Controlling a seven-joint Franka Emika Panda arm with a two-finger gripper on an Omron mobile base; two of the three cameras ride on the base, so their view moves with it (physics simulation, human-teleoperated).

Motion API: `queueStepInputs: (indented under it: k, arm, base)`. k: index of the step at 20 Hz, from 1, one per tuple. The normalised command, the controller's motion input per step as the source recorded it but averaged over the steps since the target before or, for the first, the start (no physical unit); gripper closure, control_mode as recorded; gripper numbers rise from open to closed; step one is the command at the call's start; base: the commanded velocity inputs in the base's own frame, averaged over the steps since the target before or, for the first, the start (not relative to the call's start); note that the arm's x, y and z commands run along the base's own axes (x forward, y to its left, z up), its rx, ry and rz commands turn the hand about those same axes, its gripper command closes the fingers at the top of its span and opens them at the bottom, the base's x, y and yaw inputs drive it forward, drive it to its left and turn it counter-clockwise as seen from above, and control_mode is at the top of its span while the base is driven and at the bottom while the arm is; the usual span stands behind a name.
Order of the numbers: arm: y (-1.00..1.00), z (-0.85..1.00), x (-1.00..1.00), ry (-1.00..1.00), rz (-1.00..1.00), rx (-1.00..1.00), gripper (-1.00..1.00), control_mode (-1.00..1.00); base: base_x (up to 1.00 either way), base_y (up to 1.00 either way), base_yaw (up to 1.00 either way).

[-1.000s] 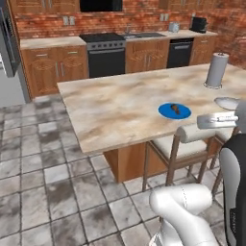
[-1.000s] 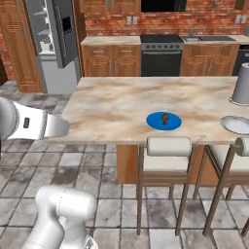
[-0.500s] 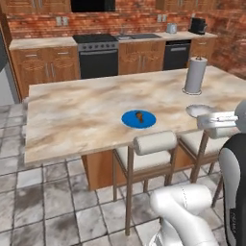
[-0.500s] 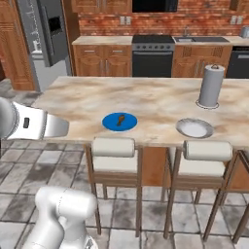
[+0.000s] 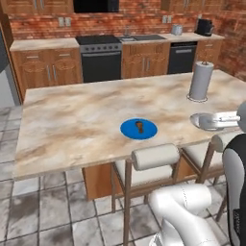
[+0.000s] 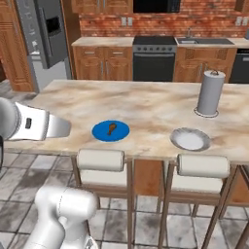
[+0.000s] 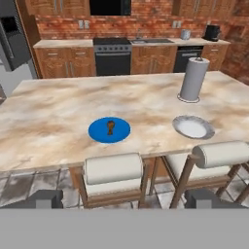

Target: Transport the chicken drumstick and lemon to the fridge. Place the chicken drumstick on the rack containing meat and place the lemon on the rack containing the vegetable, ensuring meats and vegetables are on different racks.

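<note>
The chicken drumstick [image 7: 111, 127] lay on a blue plate [image 7: 121, 130] near the island's [image 7: 58, 116] front edge, reachable over the stools. The gripper [image 7: 121, 200] hung back off the island, fingers apparently wide apart and empty. The fridge [image 6: 46, 36] stood far left.

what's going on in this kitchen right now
A white robot arm on a mobile base faces a marble kitchen island. Nothing is being handled yet: the tool is open and empty, its fingertips well short of the island. The chicken drumstick lies on a blue plate near the island's front edge, behind a cushioned stool. A grey plate and a paper towel roll sit farther right. The fridge stands in the far corner.
</note>
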Motion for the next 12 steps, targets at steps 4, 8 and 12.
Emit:
queueStepInputs:
  k: [4,8,12]
  arm:
    - [0.0,0.0,0.0,0.0,0.0,0.0,-1.0,1.0]
    - [0.0,0.0,0.0,0.0,0.0,0.0,-1.0,1.0]
    - [0.0,0.0,0.0,0.0,0.0,0.0,-1.0,1.0]
  base:
    - [0.81,-0.02,0.03]
    - [0.97,-0.24,0.08]
    - [1.0,-0.01,0.1]
